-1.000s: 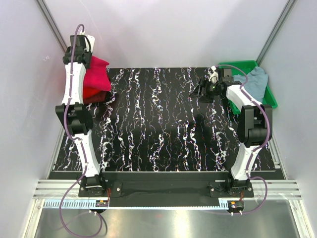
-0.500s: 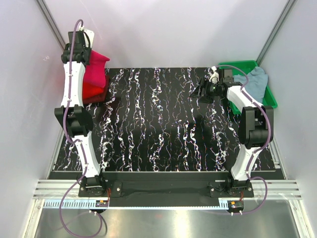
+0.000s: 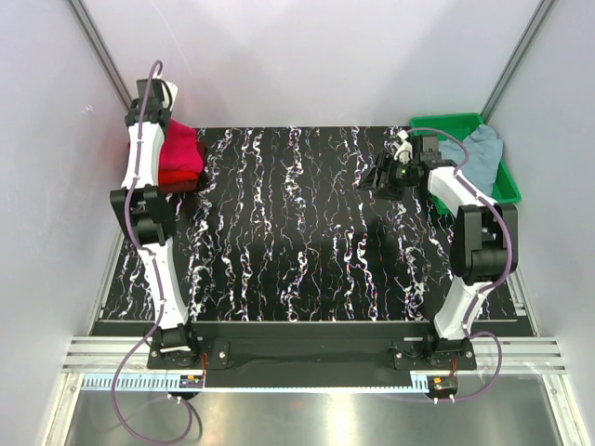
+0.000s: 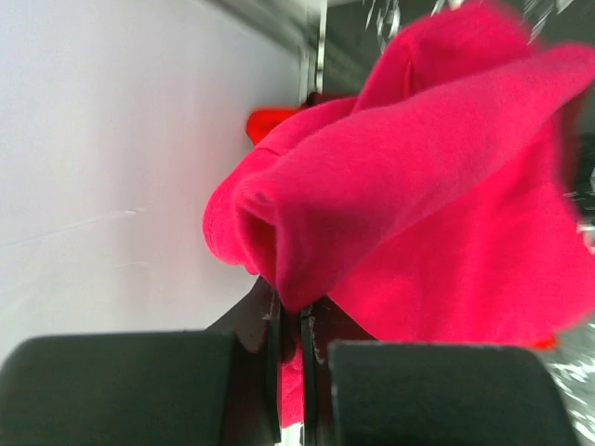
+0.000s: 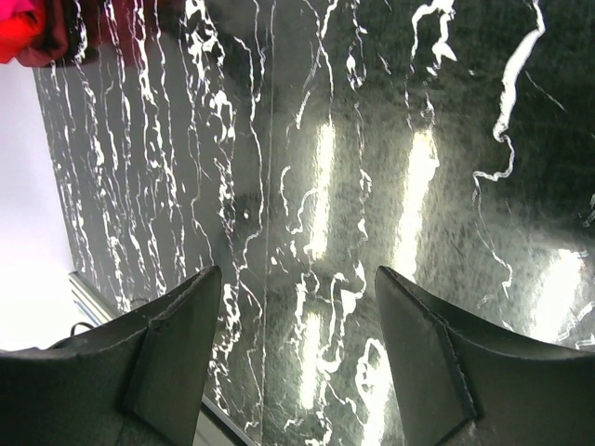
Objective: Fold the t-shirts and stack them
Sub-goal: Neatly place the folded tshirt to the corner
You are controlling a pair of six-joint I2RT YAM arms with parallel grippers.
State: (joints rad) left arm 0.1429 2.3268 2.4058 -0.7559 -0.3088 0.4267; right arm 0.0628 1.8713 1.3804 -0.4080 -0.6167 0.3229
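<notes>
Over the last second the crimson t-shirt [image 3: 181, 149] has been drawn back and lowered over the red pile [image 3: 178, 175], so this stacking step is judged nearly done. A fold of the shirt is clamped between the nearly closed fingers of the left gripper [image 4: 290, 316]. The right gripper [image 5: 297, 344] is spread wide and empty, with the grey-blue t-shirt [image 3: 479, 153] lying to the right of it.

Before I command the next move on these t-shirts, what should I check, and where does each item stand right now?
1. Grip of left gripper on crimson t-shirt: ok, shut on a fold.
2. State of right gripper: ok, open and empty above the table.
3. Neat fold in crimson t-shirt: not ok, bunched.
4. Fold of grey-blue t-shirt: not ok, crumpled in green tray.
5. Crimson t-shirt resting on red t-shirt beneath: cannot tell.
</notes>
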